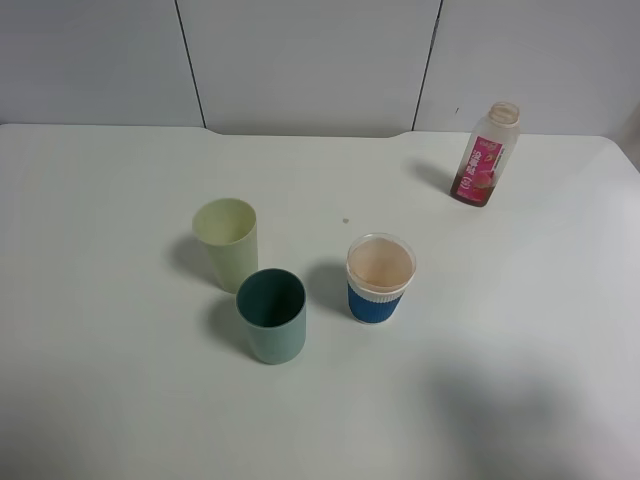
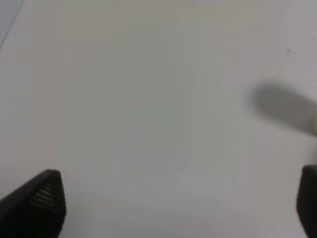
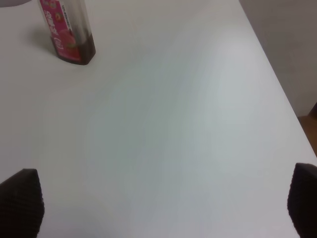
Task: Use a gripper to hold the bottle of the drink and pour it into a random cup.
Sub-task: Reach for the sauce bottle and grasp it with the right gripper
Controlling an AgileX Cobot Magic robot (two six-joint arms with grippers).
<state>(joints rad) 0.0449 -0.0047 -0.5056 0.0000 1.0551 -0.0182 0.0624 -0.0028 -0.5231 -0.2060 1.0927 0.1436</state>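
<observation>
The bottle [image 1: 487, 155] stands upright and capless at the table's far right, clear with a pink-red label and dark drink at its base. It also shows in the right wrist view [image 3: 68, 34], well ahead of my right gripper [image 3: 163, 206], which is open and empty. The pale yellow-green cup [image 1: 226, 240] stands upright left of centre. My left gripper [image 2: 178, 203] is open and empty over bare table; a blurred pale sliver [image 2: 313, 124] with a shadow sits at that view's edge. Neither arm shows in the exterior high view.
A dark teal-green tumbler [image 1: 272, 315] stands just in front of the pale cup. A blue-sleeved clear cup [image 1: 380, 278] stands at centre. The white table [image 1: 120, 400] ends at a right edge [image 3: 277, 84] near the bottle's side.
</observation>
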